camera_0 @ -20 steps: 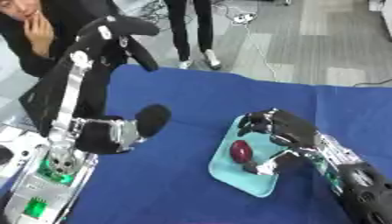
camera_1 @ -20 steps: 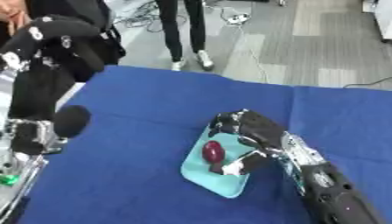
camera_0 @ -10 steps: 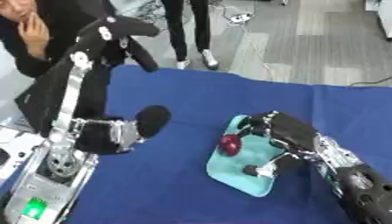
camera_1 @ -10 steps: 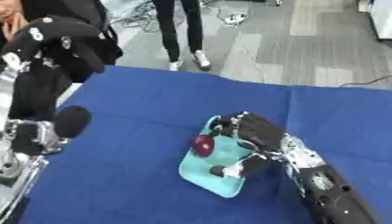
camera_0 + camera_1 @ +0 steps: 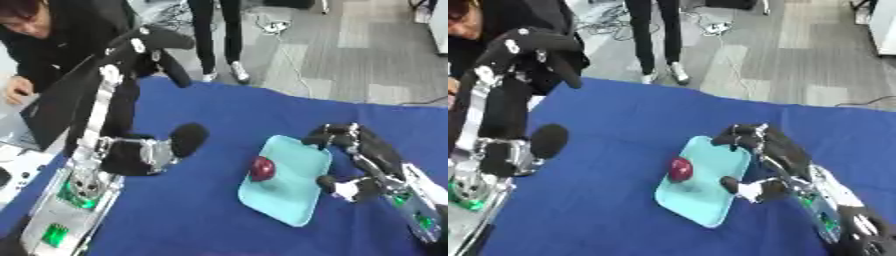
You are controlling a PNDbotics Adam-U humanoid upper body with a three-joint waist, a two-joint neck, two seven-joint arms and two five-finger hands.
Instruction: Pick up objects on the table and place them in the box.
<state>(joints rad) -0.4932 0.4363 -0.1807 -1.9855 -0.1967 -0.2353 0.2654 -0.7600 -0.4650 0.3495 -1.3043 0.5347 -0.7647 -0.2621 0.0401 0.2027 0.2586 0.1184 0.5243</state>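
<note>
A small dark-red round object (image 5: 262,169) lies inside the shallow light-teal box (image 5: 289,205) in the middle of the blue table. My right hand (image 5: 372,157) sits at the box's right rim. Its fingers (image 5: 331,136) bend over the far right corner and its thumb (image 5: 331,183) is beside the right edge. It holds nothing and is a short way from the red object. My left hand (image 5: 157,44) hangs high above the table's far left, with relaxed fingers curved to the right and nothing in them.
The blue cloth (image 5: 210,110) covers the table. My raised left arm, with its black rounded joint (image 5: 185,140), fills the left side. A grey floor with cables lies beyond the far edge.
The red object was under my right hand's fingers and now lies free in the box. The hand has drawn back to the box's right rim. The camera has shifted a little.
</note>
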